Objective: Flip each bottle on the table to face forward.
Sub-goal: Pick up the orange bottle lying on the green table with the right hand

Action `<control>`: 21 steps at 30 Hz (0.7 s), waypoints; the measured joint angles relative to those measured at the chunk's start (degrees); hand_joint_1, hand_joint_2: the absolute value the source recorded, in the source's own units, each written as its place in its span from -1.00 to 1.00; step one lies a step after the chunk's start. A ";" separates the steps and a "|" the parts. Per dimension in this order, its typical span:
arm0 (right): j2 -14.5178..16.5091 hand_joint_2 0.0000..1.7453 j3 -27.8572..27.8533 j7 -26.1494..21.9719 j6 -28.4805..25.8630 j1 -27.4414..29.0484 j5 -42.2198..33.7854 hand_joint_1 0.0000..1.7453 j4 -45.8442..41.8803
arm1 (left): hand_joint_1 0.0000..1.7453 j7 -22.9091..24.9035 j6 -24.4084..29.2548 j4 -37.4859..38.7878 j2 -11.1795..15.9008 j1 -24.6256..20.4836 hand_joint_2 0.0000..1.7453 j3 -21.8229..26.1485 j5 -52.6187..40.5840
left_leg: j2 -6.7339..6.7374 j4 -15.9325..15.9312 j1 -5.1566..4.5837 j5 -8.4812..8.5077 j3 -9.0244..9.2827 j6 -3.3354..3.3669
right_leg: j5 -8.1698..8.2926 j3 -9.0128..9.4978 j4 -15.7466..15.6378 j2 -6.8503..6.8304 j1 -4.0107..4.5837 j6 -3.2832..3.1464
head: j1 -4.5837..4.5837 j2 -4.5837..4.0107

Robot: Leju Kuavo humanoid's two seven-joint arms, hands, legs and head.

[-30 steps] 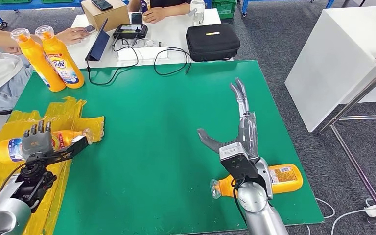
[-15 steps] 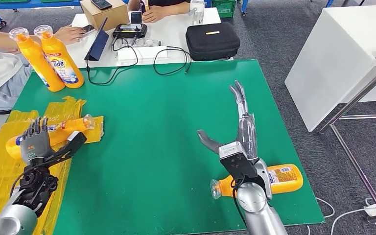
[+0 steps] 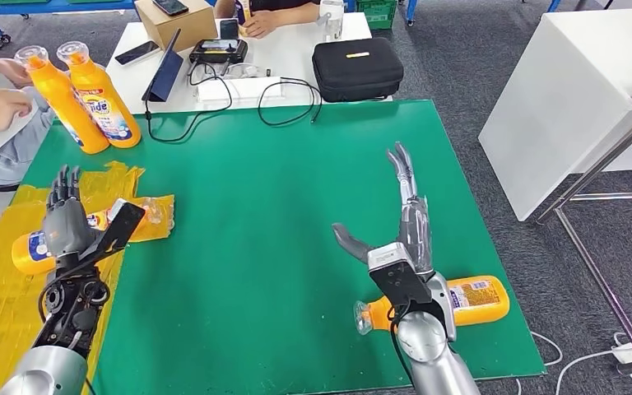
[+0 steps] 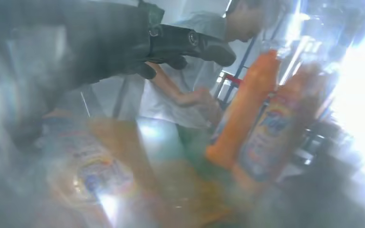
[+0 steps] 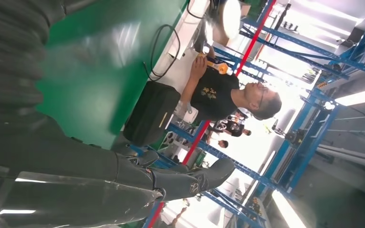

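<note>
An orange bottle [image 3: 29, 251] lies on its side on the yellow sheet [image 3: 0, 321] at the left of the green table [image 3: 263, 206], its clear cap [image 3: 155, 212] pointing right. My left hand [image 3: 70, 222] hovers over its middle with fingers stretched out and thumb [image 3: 123, 226] apart; in the left wrist view the bottle's label [image 4: 92, 175] is blurred under the hand. A second orange bottle [image 3: 479, 299] lies near the front right edge, cap [image 3: 364, 318] to the left, partly behind my right forearm. My right hand [image 3: 399, 222] hovers beyond it, open and flat. Two orange bottles [image 3: 90, 99] stand upright at the far left.
A person sits at the far left edge, a hand [image 3: 0, 107] near the upright bottles. Behind the green table a white table holds a black case [image 3: 356, 70], a tablet [image 3: 164, 70], cables [image 3: 284, 103] and a cardboard box [image 3: 177, 20]. Another person [image 5: 218, 92] sits there.
My left hand has risen and turned above the lying bottle, which shifted slightly. The person's arm pulled back to the left. The right arm stayed put.
</note>
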 joint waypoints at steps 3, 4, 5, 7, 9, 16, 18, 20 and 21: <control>0.01 1.00 -0.18 0.26 -0.03 0.36 0.39 -1.00 0.00 | -1.00 -0.82 -3.90 -4.54 -1.71 1.28 1.00 -0.50 5.66 | 0.00 0.00 0.00 0.00 0.00 0.00 | 0.00 0.00 0.00 0.00 0.00 0.00 | -0.01 -0.01; 0.02 1.00 -0.24 0.36 -0.04 0.47 0.53 -1.00 0.00 | -1.00 -0.90 -5.08 -6.06 -2.26 1.80 1.00 -0.87 7.09 | 0.00 0.00 0.01 0.00 0.00 0.00 | 0.00 0.00 0.00 0.00 0.00 0.00 | 0.01 -0.01; 0.02 1.00 -0.32 0.43 -0.06 0.57 0.68 -1.00 -0.01 | -1.00 -1.11 -6.45 -7.65 -2.81 2.30 1.00 -1.30 8.63 | 0.00 0.00 0.01 0.00 0.00 0.00 | 0.00 0.00 0.00 0.00 0.01 0.00 | 0.00 0.00; 0.02 1.00 -0.54 0.55 -0.13 0.80 1.22 -1.00 -0.06 | -1.00 -2.22 -10.49 -11.02 -3.91 3.46 1.00 -2.16 13.41 | 0.00 0.00 0.01 0.00 0.00 0.00 | 0.00 0.00 0.00 0.00 0.01 0.00 | -0.01 0.00; -0.02 1.00 -0.83 0.97 -0.03 1.14 2.71 -1.00 -0.30 | -1.00 -3.85 -17.05 -15.65 -5.15 5.16 1.00 -3.20 21.21 | 0.00 0.00 0.01 -0.01 -0.01 0.00 | 0.00 0.00 0.00 0.00 0.00 0.00 | -0.01 0.00; -4.94 1.00 -0.41 4.98 8.71 2.95 15.02 -1.00 -2.45 | -1.00 -4.43 -34.63 -35.89 -8.82 14.62 1.00 -7.87 41.58 | 0.03 0.00 -0.07 -0.12 -0.03 0.09 | -0.03 -0.01 -0.03 0.01 -0.07 0.04 | -0.01 0.00; -7.04 1.00 0.15 5.46 10.31 3.75 16.87 -1.00 -3.07 | -1.00 -4.40 -35.76 -39.59 -9.38 16.82 1.00 -8.54 42.81 | 0.02 0.00 -0.07 -0.14 -0.05 0.12 | -0.05 -0.01 -0.04 0.00 -0.08 0.07 | -0.02 0.00; -8.94 1.00 0.61 6.25 11.89 4.27 17.96 -1.00 -3.50 | -1.00 -4.51 -36.49 -42.22 -9.68 18.43 1.00 -8.94 43.60 | 0.02 0.00 -0.07 -0.14 -0.05 0.13 | -0.06 -0.01 -0.04 0.00 -0.07 0.09 | -0.02 0.00; -9.92 1.00 0.86 6.81 12.94 4.44 18.52 -1.00 -3.66 | -1.00 -4.60 -36.79 -43.17 -9.82 19.04 1.00 -9.04 43.97 | 0.02 0.00 -0.07 -0.14 -0.04 0.13 | -0.06 -0.01 -0.04 0.00 -0.07 0.09 | -0.03 -0.01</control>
